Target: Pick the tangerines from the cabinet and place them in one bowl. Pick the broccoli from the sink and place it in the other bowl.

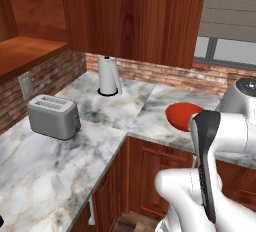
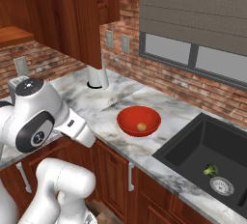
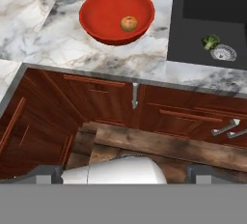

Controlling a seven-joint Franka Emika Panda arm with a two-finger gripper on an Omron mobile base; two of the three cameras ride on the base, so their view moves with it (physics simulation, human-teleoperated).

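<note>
The marble counter [image 2: 101,107] runs in an L around the corner, with reddish-brown base cabinet doors [image 3: 101,105] below it and a brick backsplash [image 2: 159,80] behind. Above it hangs the wood-grain wall cabinet [image 1: 132,18], its doors facing the left base view; an open wooden shelf [image 1: 25,53] sits at about nine o'clock of that view. No fruit can be made out on it.

The black sink [image 2: 207,155] fills the four o'clock part of the right base view and the one o'clock corner of the hand view. In its basin, just beside the silver drain [image 2: 221,185], lies the broccoli [image 2: 210,170], a small green clump (apart from the drain rim, not on it).

A silver toaster [image 1: 54,116] stands at nine o'clock on the counter in the left base view, and a white paper towel roll [image 1: 108,75] stands upright near the backsplash at twelve o'clock.

The red bowl [image 2: 139,120] rests on the counter between the towel roll and the sink, at twelve o'clock in the hand view. One tangerine [image 3: 128,23] lies inside it, toward the sink side.

The gripper's fingertips show at the bottom left and bottom right of the hand view, which looks down over the cabinet fronts, and they are wide apart.
</note>
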